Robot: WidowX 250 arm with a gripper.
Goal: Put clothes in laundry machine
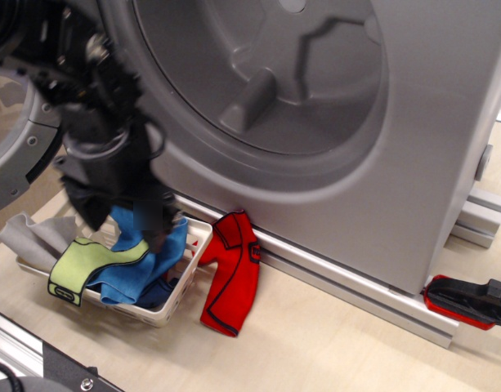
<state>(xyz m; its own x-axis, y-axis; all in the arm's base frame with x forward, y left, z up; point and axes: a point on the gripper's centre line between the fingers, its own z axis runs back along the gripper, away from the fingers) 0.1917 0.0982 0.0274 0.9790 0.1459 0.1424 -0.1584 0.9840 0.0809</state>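
Note:
The silver-grey laundry machine (pixel 430 139) fills the back, its ribbed drum cavity (pixel 266 73) open and its round door (pixel 13 155) swung out at the left. Bright blue cloths (pixel 144 261) and a lime-green garment (pixel 82 269) with black edging lie in a white lattice basket (pixel 181 290). A grey cloth (pixel 29 233) hangs over its left side. A red shirt (pixel 231 273) leans between the basket and the machine's base rail. My black gripper (pixel 123 224) is blurred, low over the basket with its fingers apart, just above the blue cloths and holding nothing.
An aluminium rail (pixel 340 282) runs along the machine's foot. A red and black tool (pixel 471 300) lies at the right edge. A metal frame edge (pixel 38 359) crosses the near left corner. The floor is pale wood.

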